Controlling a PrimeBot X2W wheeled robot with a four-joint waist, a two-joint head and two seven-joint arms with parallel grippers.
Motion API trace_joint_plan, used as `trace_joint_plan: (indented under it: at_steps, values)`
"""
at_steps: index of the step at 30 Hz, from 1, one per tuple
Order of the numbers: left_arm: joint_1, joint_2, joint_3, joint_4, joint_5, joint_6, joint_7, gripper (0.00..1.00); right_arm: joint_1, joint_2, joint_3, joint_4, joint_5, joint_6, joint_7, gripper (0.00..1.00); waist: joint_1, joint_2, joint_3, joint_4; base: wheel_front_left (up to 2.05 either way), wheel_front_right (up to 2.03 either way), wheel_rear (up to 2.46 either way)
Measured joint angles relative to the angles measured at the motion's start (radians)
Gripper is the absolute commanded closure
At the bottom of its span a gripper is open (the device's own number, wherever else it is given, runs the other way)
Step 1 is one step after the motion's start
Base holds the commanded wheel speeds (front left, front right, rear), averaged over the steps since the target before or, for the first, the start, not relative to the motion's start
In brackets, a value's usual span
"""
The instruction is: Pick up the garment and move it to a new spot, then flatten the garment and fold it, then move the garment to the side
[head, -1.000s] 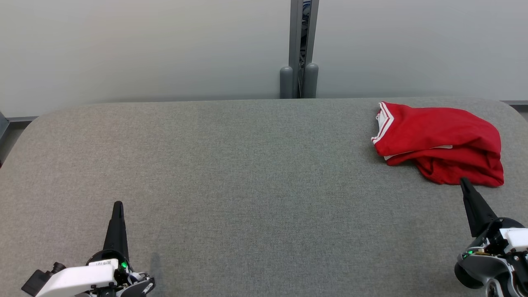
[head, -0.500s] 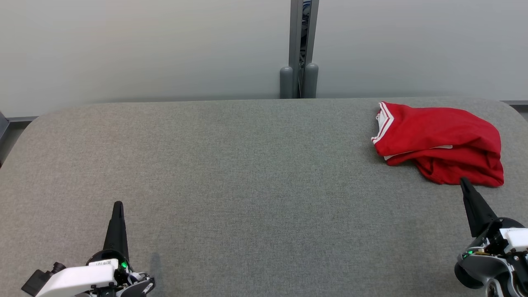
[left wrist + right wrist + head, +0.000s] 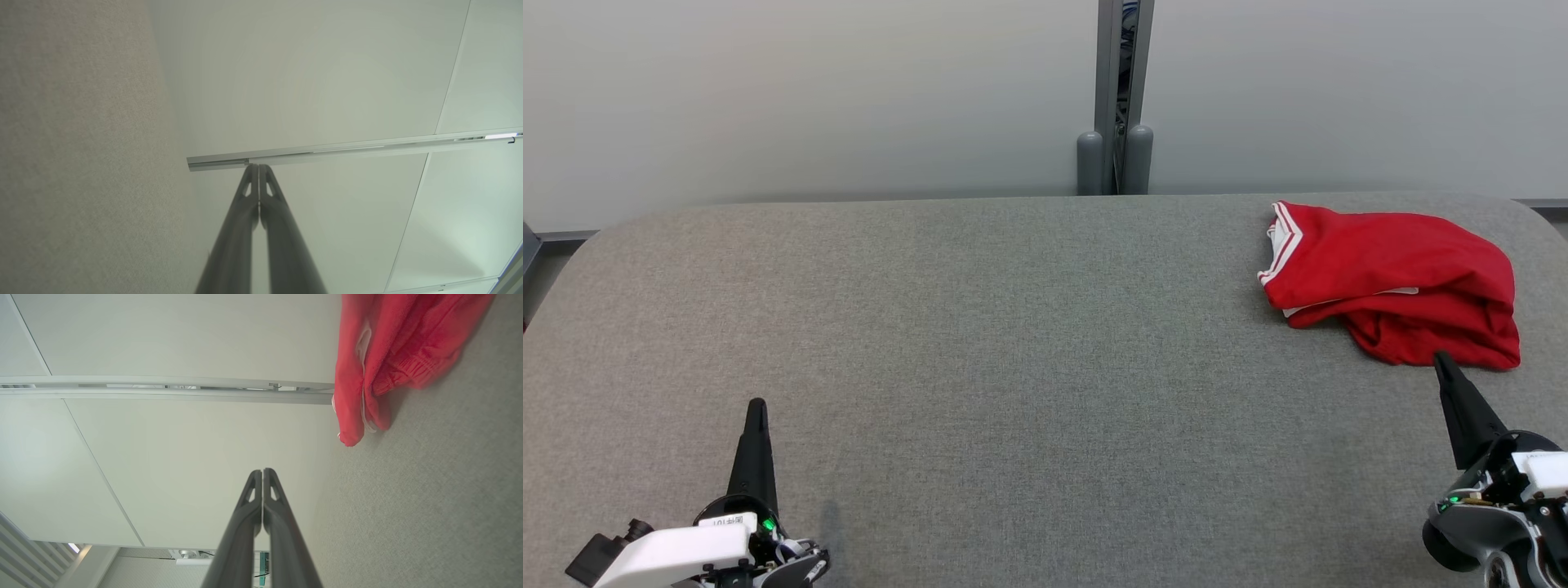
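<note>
Garment point(image 3: 1392, 282): red, white-trimmed, bunched, wrinkled, on grey table point(image 3: 1013, 343).

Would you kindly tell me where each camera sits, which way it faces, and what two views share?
Head view: on the head, looking down at the grey fabric-covered table and crumpled red garment with white trim; left gripper and right gripper, shut, at bottom corners.
Left wrist view: left wrist, along its closed fingers toward pale wall panels.
Right wrist view: right wrist, along its fingers toward those panels.
Head and right wrist views share the garment.
</note>
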Motion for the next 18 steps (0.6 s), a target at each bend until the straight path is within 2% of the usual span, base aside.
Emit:
trace_joint_plan:
  at_steps: [18]
  values:
    - [0.000,0.000,0.000,0.000,0.000,0.000,0.000,1.00,0.000,0.000,0.000,0.000,0.000,0.000,0.000,1.00,0.0000,0.0000,0.000,0.000,0.00,0.00,0.00]
